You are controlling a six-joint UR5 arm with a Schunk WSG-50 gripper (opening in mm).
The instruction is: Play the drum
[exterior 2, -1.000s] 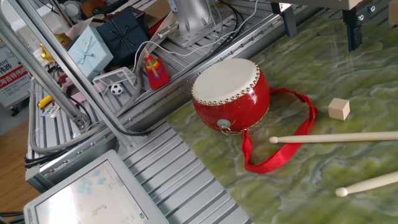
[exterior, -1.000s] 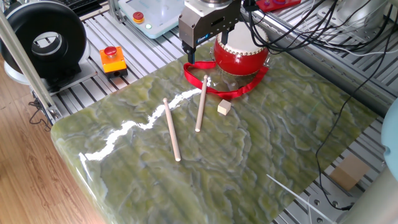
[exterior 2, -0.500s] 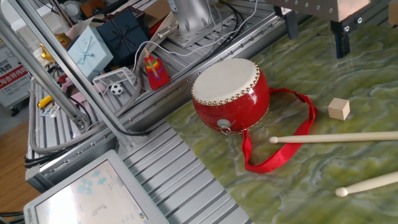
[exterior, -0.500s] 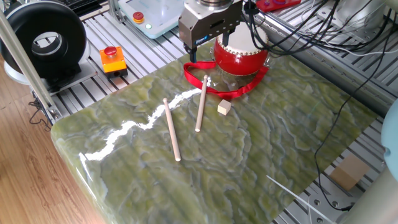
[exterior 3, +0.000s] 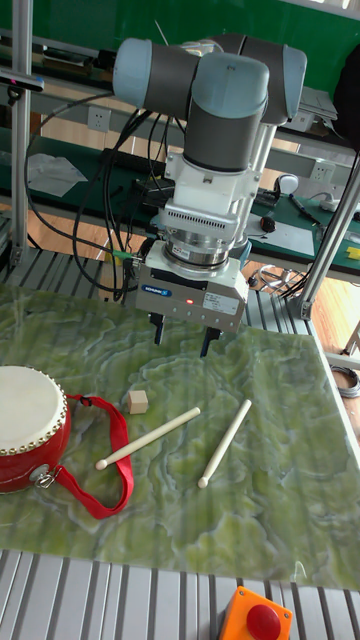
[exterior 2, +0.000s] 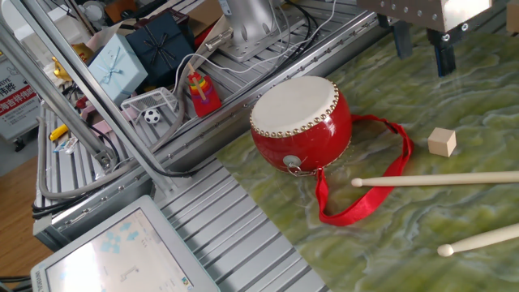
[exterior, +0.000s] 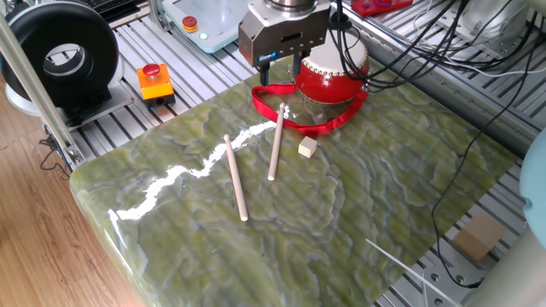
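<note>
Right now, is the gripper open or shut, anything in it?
Open and empty. In the tall fixed view the gripper shows two separated fingers with bare gap between them; both sticks lie on the table.

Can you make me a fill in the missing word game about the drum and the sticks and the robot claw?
1. The drum has a shiny ____ body.
2. ____ wooden drumsticks lie on the green table.
3. The gripper is open and holds ____.
4. The small wooden cube lies beside the drum's red ____.

Missing words: red; Two; nothing; strap
</note>
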